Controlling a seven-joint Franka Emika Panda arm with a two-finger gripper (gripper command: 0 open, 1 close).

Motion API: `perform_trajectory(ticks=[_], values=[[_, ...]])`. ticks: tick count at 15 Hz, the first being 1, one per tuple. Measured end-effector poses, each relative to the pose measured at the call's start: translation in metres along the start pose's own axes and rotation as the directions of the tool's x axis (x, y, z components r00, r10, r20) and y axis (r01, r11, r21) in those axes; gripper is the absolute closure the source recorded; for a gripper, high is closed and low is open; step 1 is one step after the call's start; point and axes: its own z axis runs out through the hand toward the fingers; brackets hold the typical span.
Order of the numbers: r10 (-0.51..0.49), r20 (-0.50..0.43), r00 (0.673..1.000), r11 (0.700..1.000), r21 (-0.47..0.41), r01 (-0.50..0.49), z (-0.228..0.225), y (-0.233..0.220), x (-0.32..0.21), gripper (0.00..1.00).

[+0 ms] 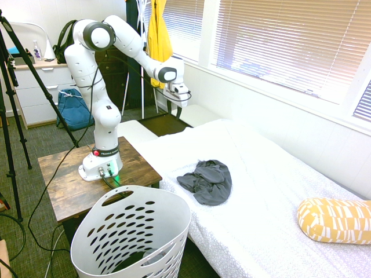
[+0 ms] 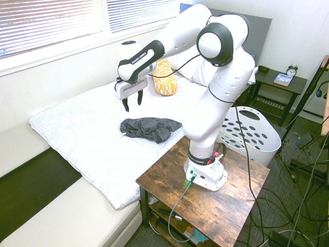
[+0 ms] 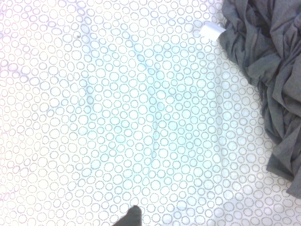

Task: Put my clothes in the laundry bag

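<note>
A crumpled dark grey garment (image 1: pixel 207 180) (image 2: pixel 149 128) lies on the white bed near the edge that faces the arm. In the wrist view the same grey cloth (image 3: pixel 265 75) fills one side, with a small white tag (image 3: pixel 212 30) beside it. The gripper (image 2: pixel 132 103) (image 1: pixel 181 101) hangs open in the air above the bed, short of the garment and holding nothing. The laundry bag, a white perforated basket (image 1: pixel 133 231) (image 2: pixel 252 135), stands on the floor between the wooden table and the bed. Something dark lies at its bottom.
The arm's base sits on a wooden side table (image 1: pixel 64 185) (image 2: pixel 231 206). A yellow patterned pillow (image 1: pixel 336 220) (image 2: pixel 165 78) lies further up the bed. A blue bag (image 1: pixel 74 109) leans by a white dresser, and a nightstand (image 2: pixel 280 82) stands beyond the basket.
</note>
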Motion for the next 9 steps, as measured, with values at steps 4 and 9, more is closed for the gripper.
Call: perform_trajectory(ticks=[4, 9], values=[[-0.025, -0.023, 0.999, 1.0, -0.018, 0.025, 0.006, -0.004, 0.008, 0.0], [-0.135, -0.061, 0.989, 0.986, -0.108, 0.128, 0.099, -0.01, 0.05, 0.0]])
